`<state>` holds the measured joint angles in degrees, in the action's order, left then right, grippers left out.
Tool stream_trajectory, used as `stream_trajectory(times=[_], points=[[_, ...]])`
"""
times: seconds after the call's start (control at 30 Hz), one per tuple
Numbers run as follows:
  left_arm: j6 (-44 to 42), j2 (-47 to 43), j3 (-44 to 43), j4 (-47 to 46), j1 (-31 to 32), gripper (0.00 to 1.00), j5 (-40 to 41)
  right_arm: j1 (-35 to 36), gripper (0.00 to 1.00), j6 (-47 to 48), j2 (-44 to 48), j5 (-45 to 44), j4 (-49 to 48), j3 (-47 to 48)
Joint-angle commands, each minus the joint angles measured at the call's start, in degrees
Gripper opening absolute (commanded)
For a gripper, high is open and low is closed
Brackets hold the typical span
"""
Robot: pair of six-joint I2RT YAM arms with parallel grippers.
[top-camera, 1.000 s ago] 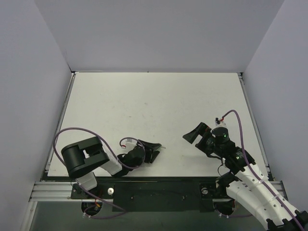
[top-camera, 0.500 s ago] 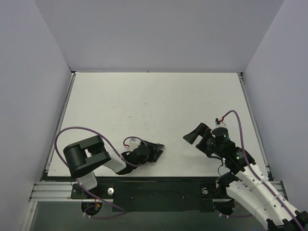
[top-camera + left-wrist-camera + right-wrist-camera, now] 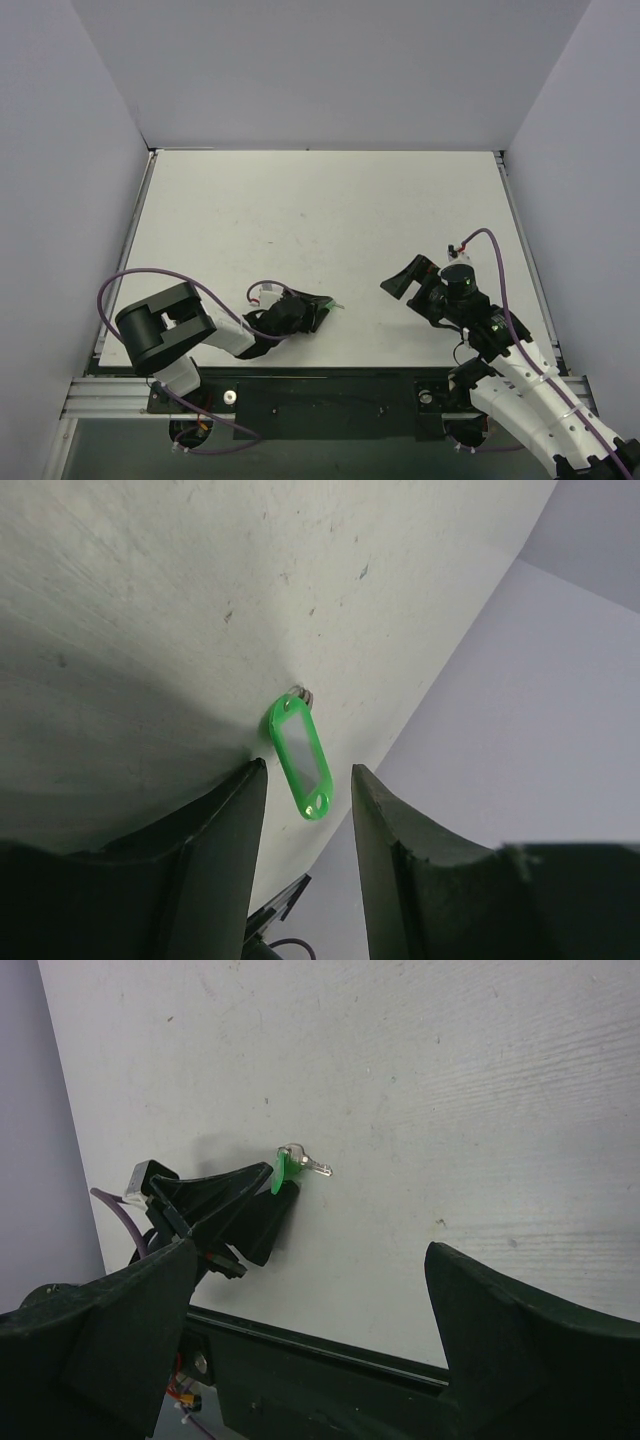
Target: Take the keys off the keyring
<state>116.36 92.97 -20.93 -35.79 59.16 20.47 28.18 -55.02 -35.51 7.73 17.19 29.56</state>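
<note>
The green keyring (image 3: pixel 298 757) lies on the white table just beyond my left gripper's (image 3: pixel 307 767) fingertips, in the gap between them. The jaws stand apart and touch neither side of it. The small silver key (image 3: pixel 312 1166) sticks out from the keyring's far end; in the left wrist view only a sliver of the key (image 3: pixel 302 692) shows. From above, the keyring (image 3: pixel 331 305) is a green speck at the left gripper's (image 3: pixel 322 308) tip. My right gripper (image 3: pixel 412 284) is wide open and empty, off to the right, with its camera facing the keyring (image 3: pixel 282 1170).
The table's near edge and the black mounting rail (image 3: pixel 330 1345) run just below the left gripper (image 3: pixel 235 1210). A purple cable (image 3: pixel 160 275) loops over the left arm. Grey walls enclose the table (image 3: pixel 320 210) on three sides.
The left arm's elbow has shifted left and the left gripper has turned slightly; the green keyring now shows at its tip. The right arm has not moved.
</note>
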Motion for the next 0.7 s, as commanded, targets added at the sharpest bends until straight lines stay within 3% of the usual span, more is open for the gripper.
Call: stream_trajectory(times=[0.0, 0.1, 0.67], points=[[-0.42, 2.04, 0.98, 10.56, -0.8, 0.5, 0.45, 0.21, 0.92, 0.97, 0.17, -1.13, 0.48, 2.69], [-1.22, 1.52, 0.19, 11.88, -0.88, 0.49, 0.97, 0.21, 0.92, 1.06, 0.26, -1.31, 0.91, 2.78], [-7.89, -5.51, -2.71, 21.54, -1.41, 0.13, 3.7, 0.29, 0.92, 0.97, 0.26, -1.05, 0.91, 2.96]])
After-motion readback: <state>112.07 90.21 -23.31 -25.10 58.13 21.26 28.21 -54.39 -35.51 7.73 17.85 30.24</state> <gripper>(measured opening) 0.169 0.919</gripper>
